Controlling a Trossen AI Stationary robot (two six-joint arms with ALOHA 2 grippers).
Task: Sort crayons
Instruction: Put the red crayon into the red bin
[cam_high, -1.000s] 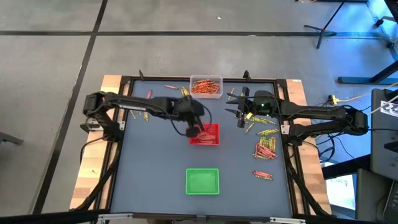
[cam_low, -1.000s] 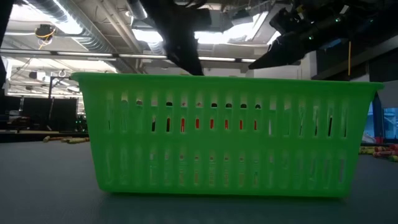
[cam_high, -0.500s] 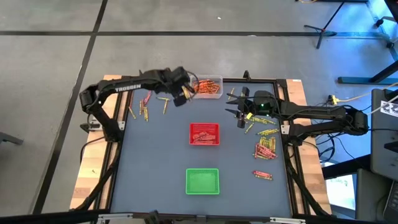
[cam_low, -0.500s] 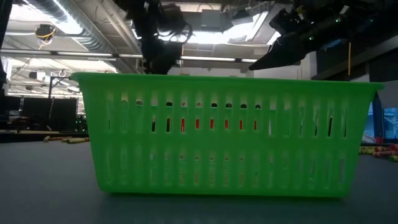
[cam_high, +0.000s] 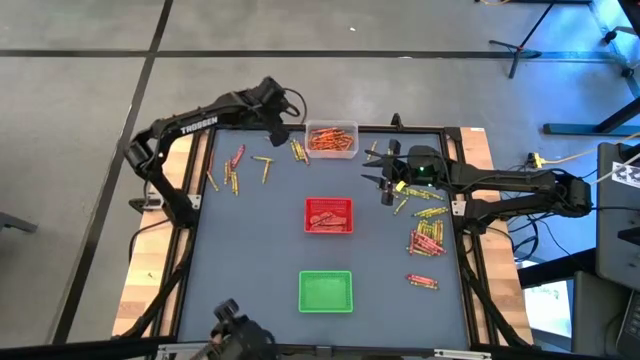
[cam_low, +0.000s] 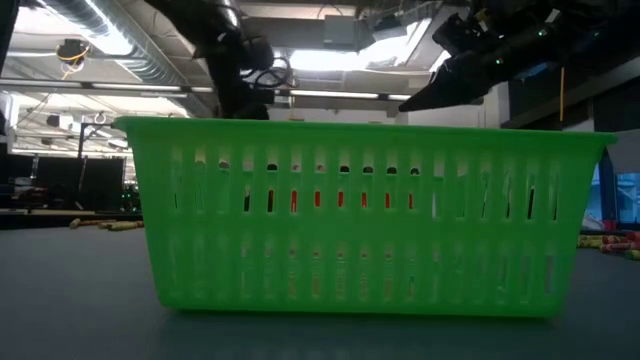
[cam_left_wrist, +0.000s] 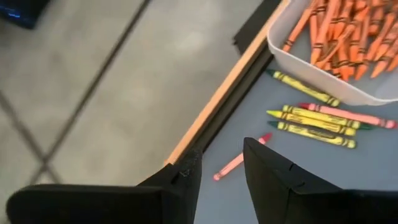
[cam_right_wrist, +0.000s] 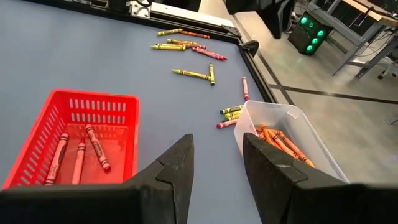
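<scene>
The left gripper (cam_high: 276, 108) is hovering over the table's far edge, just left of the clear tray (cam_high: 331, 139); its wrist view is showing the two fingers (cam_left_wrist: 186, 180) standing a narrow gap apart with nothing between them; below them a red crayon (cam_left_wrist: 239, 158) is lying on the blue-grey table (cam_left_wrist: 348, 168), and a small cluster of yellow-green and red crayons (cam_left_wrist: 317, 119) is resting just beside the clear tray, which is holding a heap of orange crayons (cam_left_wrist: 345, 34); the right gripper (cam_high: 385, 186) is waiting over the table's far right part, between the clear tray and a scatter of crayons (cam_high: 428, 236) near the right edge; its fingers (cam_right_wrist: 177, 165) are standing partly apart and gripping nothing; the red tray (cam_high: 328, 215) is sitting mid-table with a few red crayons (cam_right_wrist: 78, 152) lying in it; the green tray (cam_high: 325, 291) is sitting nearer the front and filling the low view; more loose crayons (cam_high: 232, 170) are lying at the far left of the table
</scene>
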